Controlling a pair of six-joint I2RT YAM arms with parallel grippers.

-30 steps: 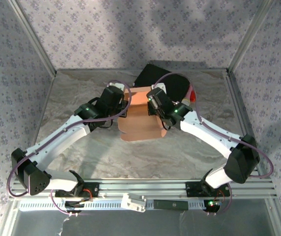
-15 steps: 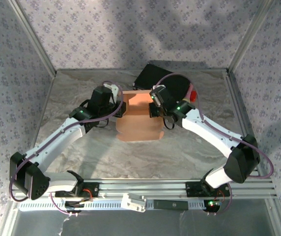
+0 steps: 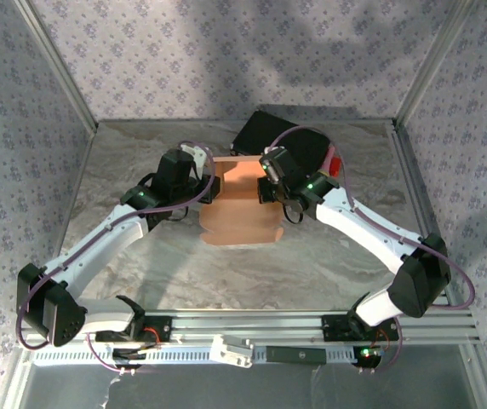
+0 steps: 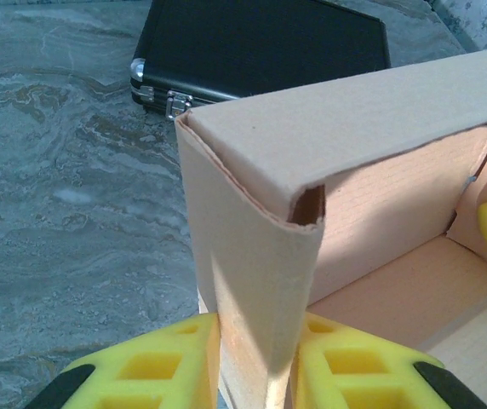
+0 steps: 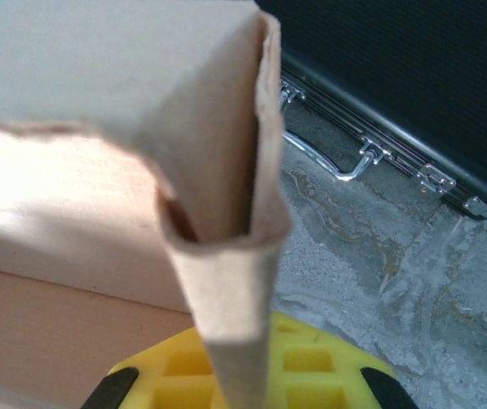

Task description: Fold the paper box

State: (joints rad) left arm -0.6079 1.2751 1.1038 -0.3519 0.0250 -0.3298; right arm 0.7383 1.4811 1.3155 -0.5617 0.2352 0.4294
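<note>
The paper box [image 3: 237,209] is salmon-brown cardboard and lies open-topped mid-table between the two arms. My left gripper [image 3: 209,183] is at the box's left wall. In the left wrist view its yellow fingers [image 4: 154,362] touch both sides of the doubled, slightly bulging wall [image 4: 256,256], with the gripper [image 4: 259,345] part open around it. My right gripper [image 3: 266,184] is at the right wall. In the right wrist view that folded wall [image 5: 226,256] runs down into the shut right gripper [image 5: 235,366], hiding where the pads meet.
A black hard case with metal latches [image 3: 279,136] lies just behind the box, also seen in the left wrist view [image 4: 269,43] and the right wrist view [image 5: 414,77]. A small red object [image 3: 335,164] sits by the right arm. Metal frame posts edge the marbled table [image 3: 141,256].
Both grippers moved only slightly with the box. Its curled front flaps look about the same, but it looks more rectangular. Little moved in the last half second.
</note>
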